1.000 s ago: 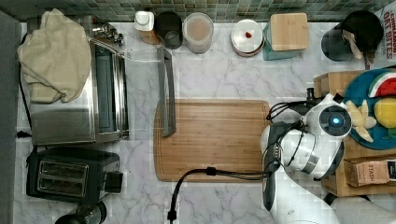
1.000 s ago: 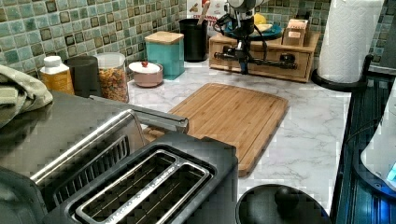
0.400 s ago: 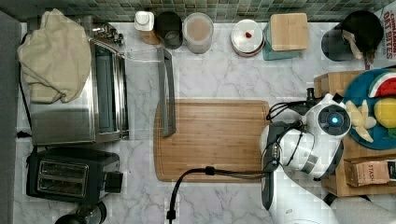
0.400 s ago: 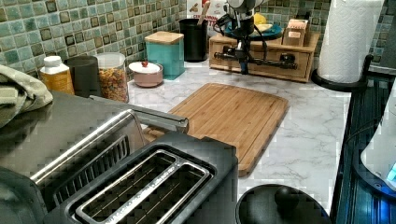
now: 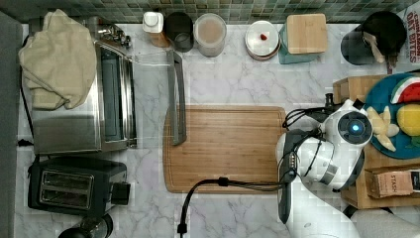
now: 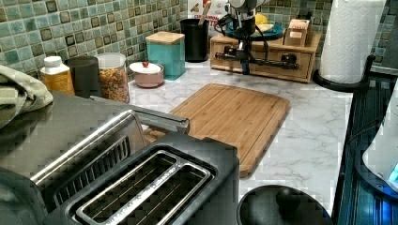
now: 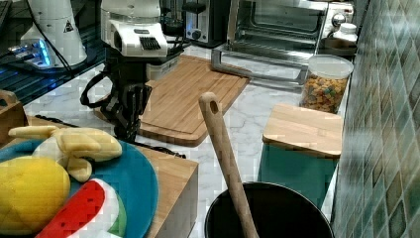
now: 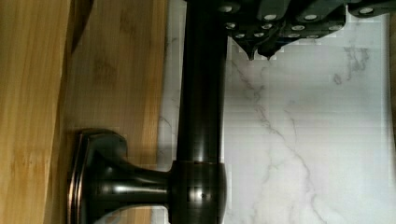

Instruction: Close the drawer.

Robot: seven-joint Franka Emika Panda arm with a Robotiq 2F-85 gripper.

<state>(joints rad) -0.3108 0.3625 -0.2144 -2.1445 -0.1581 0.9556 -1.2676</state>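
- The drawer (image 6: 281, 71) is the front of a wooden box (image 5: 354, 89) at the top view's right edge of the table (image 5: 233, 84). From here I cannot tell how far out it stands.
- A dark bar handle (image 8: 201, 116) runs across the drawer front (image 8: 121, 84) on a flared post. In the left view the handle (image 6: 270, 61) spans most of the box's width.
- The gripper (image 8: 260, 52) hangs just beside the bar, on the side away from the wood, over bare marble. Its jaws are drawn together with nothing between them. Whether they touch the bar, I cannot tell.
- In the right view the gripper (image 7: 126, 124) points down in front of the box, with black cable looped around it.
- The white arm (image 5: 322, 158) stands between the box and a bamboo cutting board (image 5: 228, 148).
- A teal plate (image 5: 376, 99) of toy fruit sits on top of the box.
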